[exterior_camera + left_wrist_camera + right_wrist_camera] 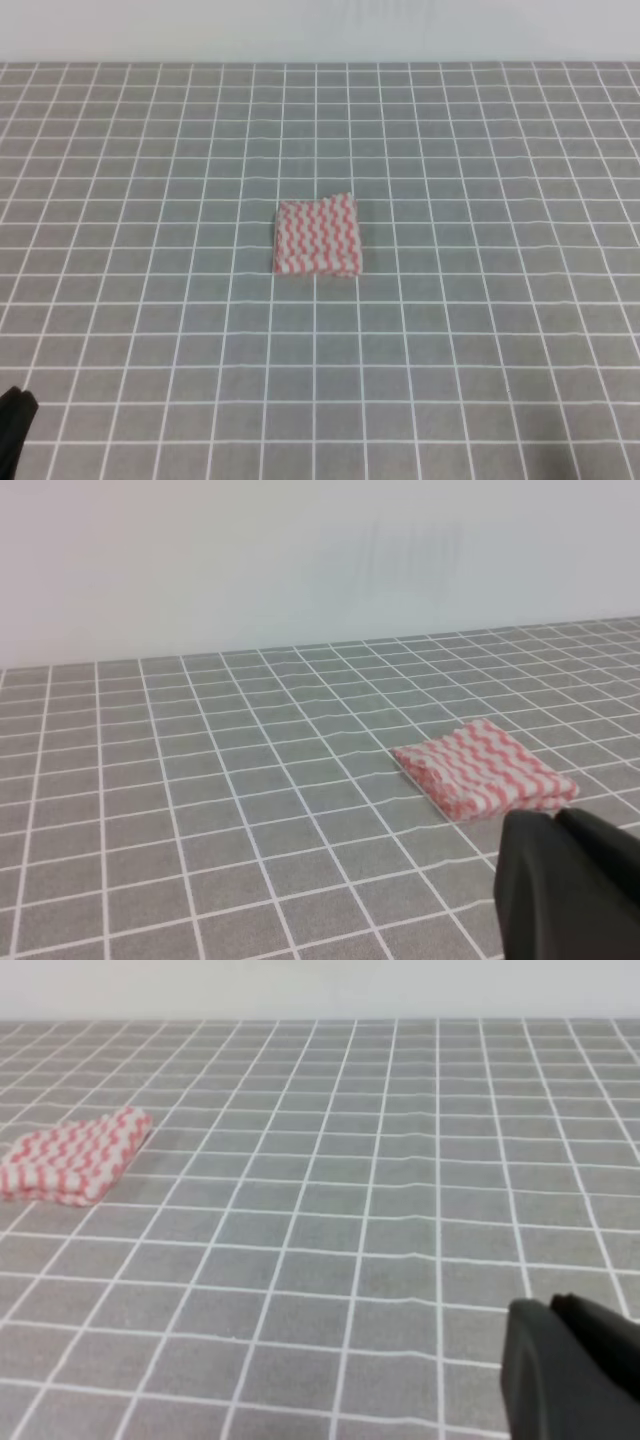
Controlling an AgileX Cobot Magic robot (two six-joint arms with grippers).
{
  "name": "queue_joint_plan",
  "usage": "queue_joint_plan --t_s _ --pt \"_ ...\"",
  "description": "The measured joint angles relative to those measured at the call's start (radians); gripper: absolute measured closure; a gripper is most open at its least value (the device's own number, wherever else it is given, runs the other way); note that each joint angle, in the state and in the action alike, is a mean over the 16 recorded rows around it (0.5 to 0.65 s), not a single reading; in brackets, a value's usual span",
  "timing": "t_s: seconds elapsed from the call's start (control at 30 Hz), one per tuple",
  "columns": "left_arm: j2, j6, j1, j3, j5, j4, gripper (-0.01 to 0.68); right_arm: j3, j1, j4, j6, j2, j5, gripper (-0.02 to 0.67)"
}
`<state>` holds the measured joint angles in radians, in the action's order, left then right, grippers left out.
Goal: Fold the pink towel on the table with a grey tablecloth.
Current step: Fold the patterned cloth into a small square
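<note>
The pink towel (pixel 317 236) lies as a small folded square with pink-and-white zigzag stripes in the middle of the table with a grey tablecloth (pixel 480 330). The left wrist view has the pink towel (pixel 485 770) just beyond my left gripper (pixel 553 815), whose two black fingers press together with nothing between them. In the high view only a black part of the left gripper (pixel 14 425) shows, at the bottom left corner. My right gripper (pixel 550 1302) also has its fingers together, far to the right of the pink towel (pixel 72 1155). Neither gripper touches the cloth.
A pale wall (pixel 320 28) runs along the table's far edge. White grid lines cover the grey cloth all around the towel.
</note>
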<state>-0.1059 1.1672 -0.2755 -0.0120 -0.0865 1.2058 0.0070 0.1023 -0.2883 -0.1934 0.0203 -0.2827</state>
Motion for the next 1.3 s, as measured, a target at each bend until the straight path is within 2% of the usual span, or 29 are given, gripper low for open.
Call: queue_joint_plan --t_s 0.83,0.97,1.3 --pt "0.004 -0.009 0.000 0.006 0.021 0.001 0.676 0.000 -0.002 -0.013 0.000 -0.001 -0.029 0.665" --pt "0.005 -0.131 0.003 0.013 0.036 -0.126 0.676 0.003 -0.002 -0.013 0.000 0.001 -0.028 0.665" --pt "0.029 -0.722 0.064 0.026 0.026 -0.717 0.676 0.000 -0.002 -0.015 0.000 -0.001 -0.029 0.665"
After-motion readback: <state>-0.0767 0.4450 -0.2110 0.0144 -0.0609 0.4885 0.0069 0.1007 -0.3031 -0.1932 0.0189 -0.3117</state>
